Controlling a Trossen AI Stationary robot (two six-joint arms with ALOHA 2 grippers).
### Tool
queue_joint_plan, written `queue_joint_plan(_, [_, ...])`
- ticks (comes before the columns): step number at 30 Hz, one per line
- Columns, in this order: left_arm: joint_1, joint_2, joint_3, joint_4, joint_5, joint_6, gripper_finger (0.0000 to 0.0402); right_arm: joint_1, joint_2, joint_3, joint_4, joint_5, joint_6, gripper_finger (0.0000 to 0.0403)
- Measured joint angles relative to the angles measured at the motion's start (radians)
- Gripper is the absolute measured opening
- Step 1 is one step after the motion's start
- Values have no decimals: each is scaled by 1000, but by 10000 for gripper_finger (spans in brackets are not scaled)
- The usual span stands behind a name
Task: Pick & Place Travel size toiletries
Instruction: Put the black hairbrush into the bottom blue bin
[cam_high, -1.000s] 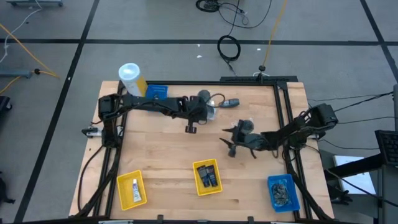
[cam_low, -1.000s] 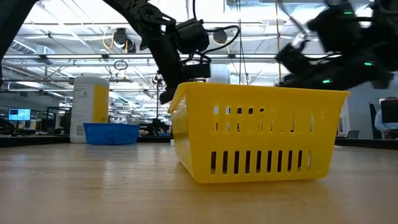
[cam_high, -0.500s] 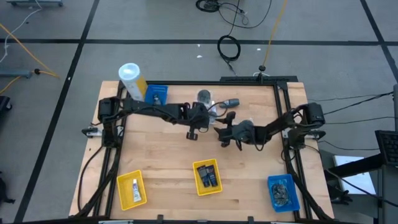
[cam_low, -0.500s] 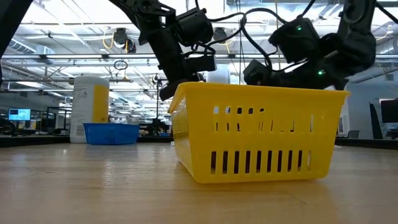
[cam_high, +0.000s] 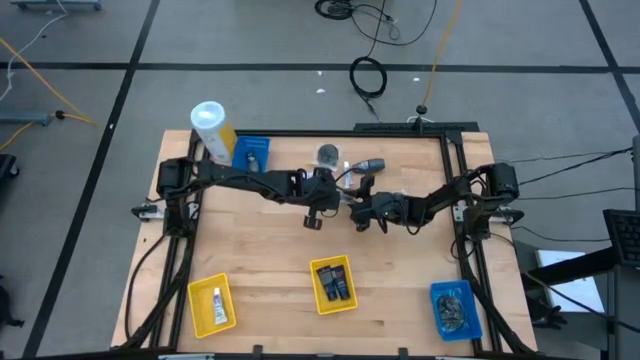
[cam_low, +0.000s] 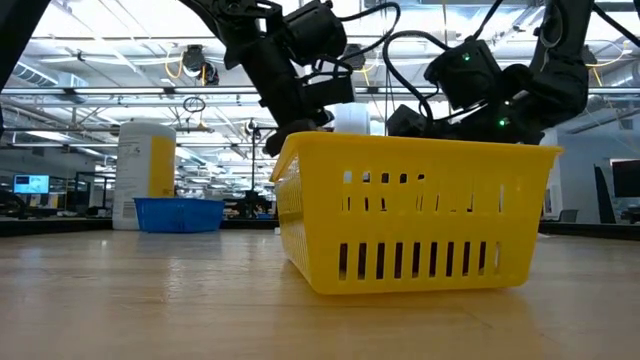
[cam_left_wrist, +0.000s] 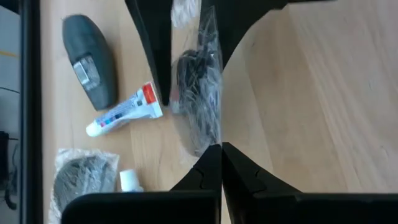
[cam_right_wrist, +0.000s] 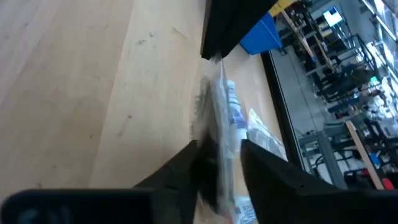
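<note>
yellow trays two, blue trays two.

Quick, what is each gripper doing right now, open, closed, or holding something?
Left gripper: closed on a clear-wrapped packet.
Right gripper: closing around the same packet from the other side; a firm hold cannot be told.

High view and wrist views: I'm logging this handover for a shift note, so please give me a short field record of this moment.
item in play: clear-wrapped packet, mid-table
left gripper: shut on the clear-wrapped packet
right gripper: at the same packet, grip unclear
loose on table nearby: dark bottle, white tube, grey packet
</note>
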Motion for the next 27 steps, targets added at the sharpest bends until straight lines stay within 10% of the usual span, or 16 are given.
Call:
queue_joint_plan(6, [-14, -15, 0, 39, -3, 21, 33, 6, 0, 0, 3, 0, 71, 23])
queue_joint_plan(15, [-15, -201, 1, -46, -120, 7, 217, 109, -75, 1, 28, 167, 125, 42])
queue_joint_plan(21, [-15, -289, -34, -157, -105, -180, 292, 273, -345, 0, -213, 203, 292, 25])
queue_joint_plan(27, [-57, -296, -196, -7, -87, -234, 307, 370, -699, 0, -679, -176, 867, 37])
